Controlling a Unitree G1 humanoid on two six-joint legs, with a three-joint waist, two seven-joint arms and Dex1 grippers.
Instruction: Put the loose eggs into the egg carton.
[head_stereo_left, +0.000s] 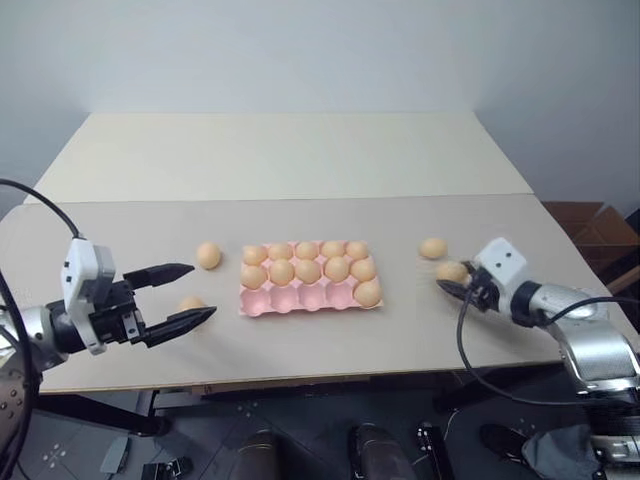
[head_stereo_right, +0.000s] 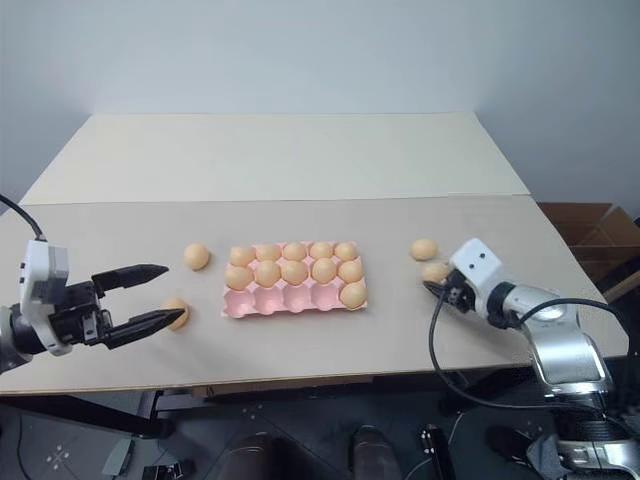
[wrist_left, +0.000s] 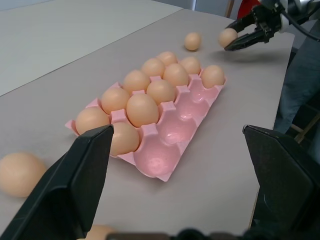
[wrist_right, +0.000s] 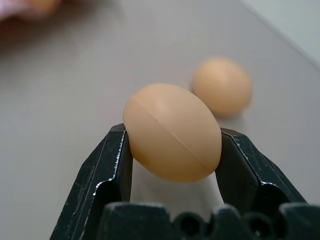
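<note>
The pink egg carton (head_stereo_left: 300, 297) lies mid-table, its two far rows full of eggs and one more egg in the right end cup of the near row. My right gripper (wrist_right: 172, 132) is shut on a pale orange egg (wrist_right: 172, 132), just above the table to the right of the carton. Another loose egg (head_stereo_left: 432, 248) lies just beyond it. My left gripper (head_stereo_left: 203, 291) stands open to the left of the carton, well above the table. One loose egg (head_stereo_left: 190, 302) rests between and below its fingers, and another (head_stereo_left: 208, 255) lies beyond its far finger.
The beige table (head_stereo_left: 300, 150) stretches far back behind the carton, with a seam across its middle. Its near edge runs just under both arms. A brown cardboard box (head_stereo_left: 590, 225) stands off the table's right side.
</note>
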